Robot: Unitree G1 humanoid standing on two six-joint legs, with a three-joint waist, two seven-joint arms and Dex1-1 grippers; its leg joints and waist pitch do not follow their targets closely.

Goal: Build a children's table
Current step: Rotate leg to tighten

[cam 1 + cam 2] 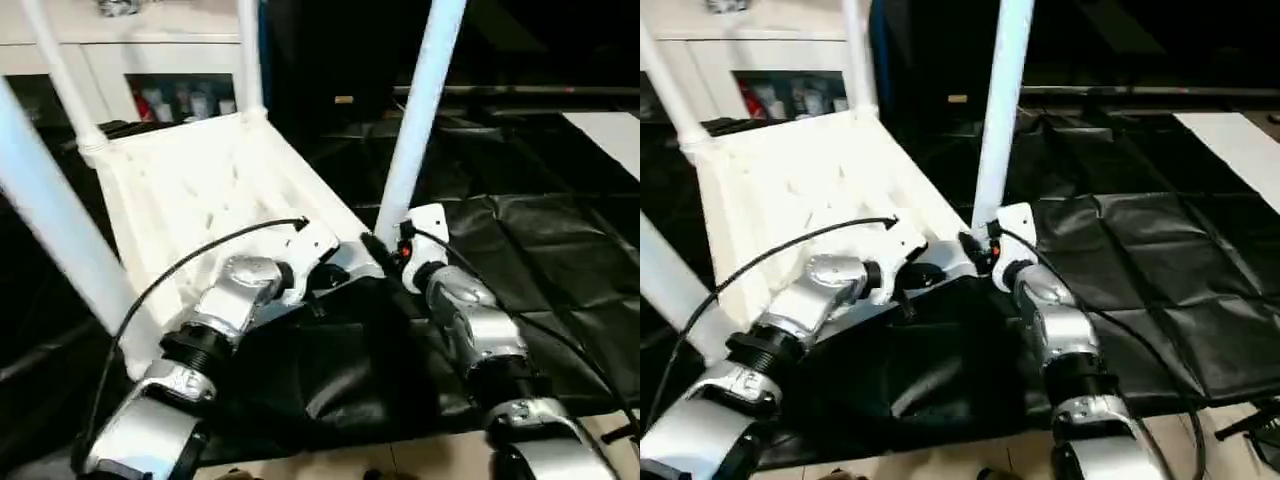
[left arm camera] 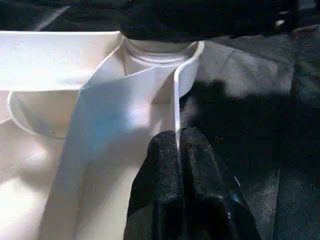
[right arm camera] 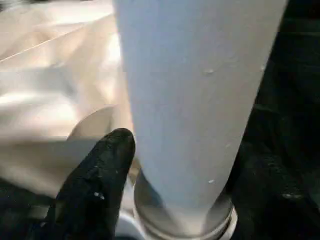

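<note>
The children's table lies upside down on the black sheet spread over a work table, ribbed underside up, and four legs stand in its corner sockets: two at the far corners, one at the near left corner, and the near right leg right between the two arms. The left hand is squeezed shut, its two black fingers pinching the thin upright rim of the top just beside that near right socket. The right hand stands about halfway open around the foot of the near right leg; one black finger sits against the tube's side just above the socket collar, and whether the other finger touches I cannot tell. So the step looks like seating this last leg, and my read is the job is close to finished. To do it well, the left hand should keep the rim pinned so the top doesn't slide on that slick sheet, while the right closes square on the tube, low down, and presses straight along the leg's axis into the socket. Any sideways pull risks tipping the leg in its collar or levering the whole top up off the sheet. Behind the far edge stands a white cabinet with small items on its shelf, well apart from the work.
</note>
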